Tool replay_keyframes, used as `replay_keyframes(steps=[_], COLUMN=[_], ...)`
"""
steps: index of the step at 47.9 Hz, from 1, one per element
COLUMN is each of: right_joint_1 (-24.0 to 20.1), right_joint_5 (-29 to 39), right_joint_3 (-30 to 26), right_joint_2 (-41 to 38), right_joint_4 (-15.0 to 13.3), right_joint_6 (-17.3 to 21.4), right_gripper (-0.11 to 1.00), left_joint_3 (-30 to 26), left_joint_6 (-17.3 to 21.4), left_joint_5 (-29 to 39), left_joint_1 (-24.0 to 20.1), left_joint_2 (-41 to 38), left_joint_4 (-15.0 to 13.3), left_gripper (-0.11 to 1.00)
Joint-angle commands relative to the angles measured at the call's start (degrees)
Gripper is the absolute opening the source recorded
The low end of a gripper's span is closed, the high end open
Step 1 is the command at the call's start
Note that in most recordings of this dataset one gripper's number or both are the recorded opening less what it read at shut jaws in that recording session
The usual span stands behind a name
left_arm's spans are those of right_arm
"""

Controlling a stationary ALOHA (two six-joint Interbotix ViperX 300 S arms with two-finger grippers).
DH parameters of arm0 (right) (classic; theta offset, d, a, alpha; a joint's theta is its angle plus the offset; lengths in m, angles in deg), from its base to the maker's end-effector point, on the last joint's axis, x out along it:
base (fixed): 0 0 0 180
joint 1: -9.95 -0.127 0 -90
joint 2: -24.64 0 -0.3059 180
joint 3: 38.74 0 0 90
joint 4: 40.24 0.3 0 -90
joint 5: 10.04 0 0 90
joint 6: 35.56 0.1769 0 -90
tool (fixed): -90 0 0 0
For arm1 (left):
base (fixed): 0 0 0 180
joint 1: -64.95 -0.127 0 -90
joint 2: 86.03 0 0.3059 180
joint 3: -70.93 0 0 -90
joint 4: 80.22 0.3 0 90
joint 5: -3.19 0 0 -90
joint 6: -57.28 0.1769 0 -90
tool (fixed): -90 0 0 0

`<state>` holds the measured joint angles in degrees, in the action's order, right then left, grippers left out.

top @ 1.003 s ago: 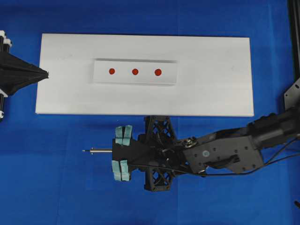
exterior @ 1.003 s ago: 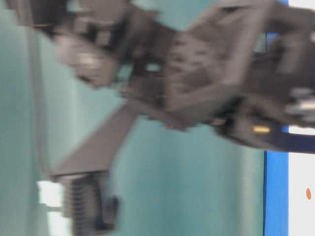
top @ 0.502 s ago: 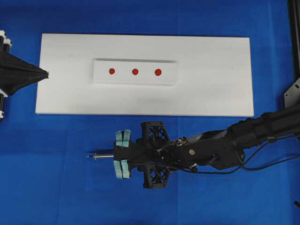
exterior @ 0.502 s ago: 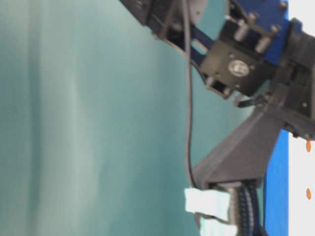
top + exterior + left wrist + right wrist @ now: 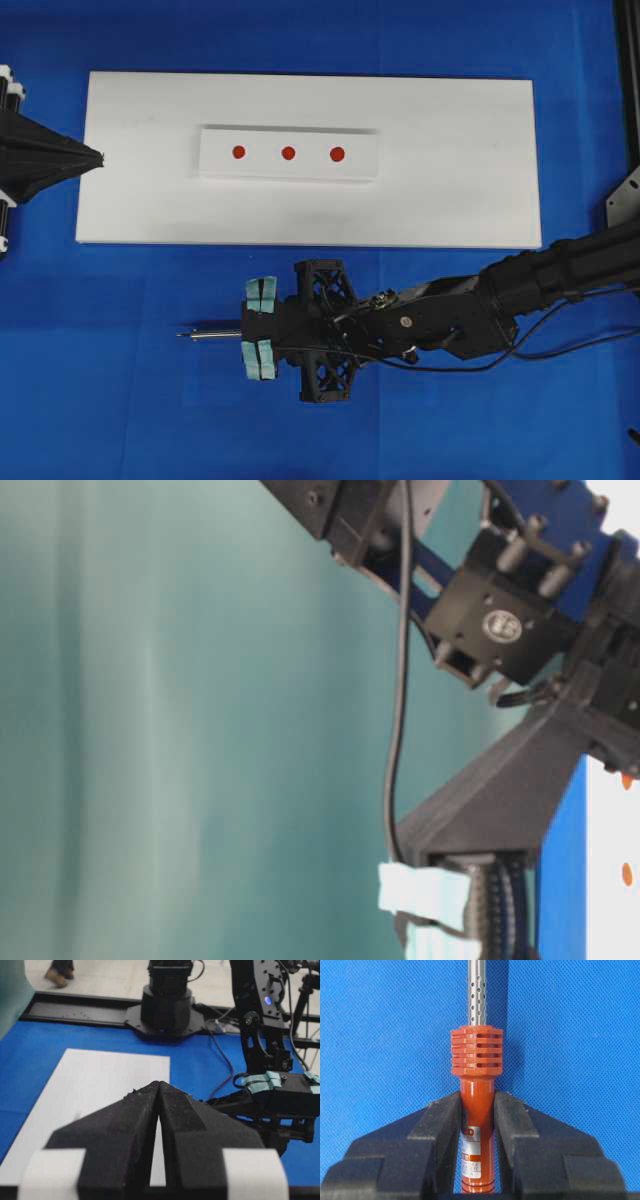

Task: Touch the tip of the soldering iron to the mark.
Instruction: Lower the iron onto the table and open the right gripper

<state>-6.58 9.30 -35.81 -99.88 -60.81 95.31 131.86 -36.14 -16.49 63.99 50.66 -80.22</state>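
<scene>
Three red marks (image 5: 288,153) sit in a row on a raised white strip (image 5: 220,165) on the white board (image 5: 450,170). My right gripper (image 5: 250,333) hovers over the blue cloth in front of the board, shut on the soldering iron's red-orange handle (image 5: 476,1110). The silver shaft (image 5: 210,334) points left, well clear of the marks. In the right wrist view the right gripper (image 5: 477,1097) clamps the handle below its ribbed collar, and the tip is out of frame. My left gripper (image 5: 100,158) rests shut and empty at the board's left edge, its tips (image 5: 158,1085) pressed together.
The black cord (image 5: 398,730) hangs from the right arm in the table-level view. A blue cloth (image 5: 120,400) covers the table around the board. A dark frame post (image 5: 628,90) runs along the right edge.
The right arm has turned at the wrist and stretched out lower and flatter, still holding the iron pointing left; the shaft moved slightly toward the front. The left gripper has not moved.
</scene>
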Motion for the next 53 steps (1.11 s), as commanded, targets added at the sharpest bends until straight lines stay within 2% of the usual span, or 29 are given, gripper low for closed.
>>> replay_keyframes(steps=[1, 13, 17, 25, 29, 38, 53], right_joint_1=[-0.1, -0.1, -0.1, -0.1, -0.1, -0.1, -0.9], right_joint_5=[-0.4, -0.1, -0.1, 0.0, 0.0, 0.9, 7.7], right_joint_3=[-0.3, -0.3, -0.3, -0.5, -0.6, -0.4, 0.0], right_joint_2=[0.8, 0.8, 0.8, 0.9, 1.0, 3.9, 14.8], right_joint_4=[-0.1, 0.0, -0.1, -0.7, -0.7, -0.7, -0.8], right_joint_6=[-0.1, -0.1, -0.1, -0.4, -0.4, -0.4, -1.2], right_gripper=[0.06, 0.09, 0.27, 0.73, 0.92, 0.92, 0.92], left_joint_3=[-1.0, -1.0, -1.0, -1.0, -1.0, -1.1, -1.1], left_joint_6=[-0.1, -0.4, -0.4, -0.4, -0.4, -0.4, -0.4], left_joint_5=[-0.3, -0.2, -0.3, -0.3, -0.3, -0.3, -0.3], left_joint_1=[-0.1, -0.1, -0.1, -0.1, -0.1, -0.1, -0.1], left_joint_2=[-0.2, -0.3, -0.2, -0.2, -0.2, -0.2, -0.2], left_joint_4=[0.1, 0.1, 0.1, 0.2, 0.1, 0.1, 0.1], left_gripper=[0.0, 0.0, 0.0, 0.0, 0.0, 0.0, 0.0])
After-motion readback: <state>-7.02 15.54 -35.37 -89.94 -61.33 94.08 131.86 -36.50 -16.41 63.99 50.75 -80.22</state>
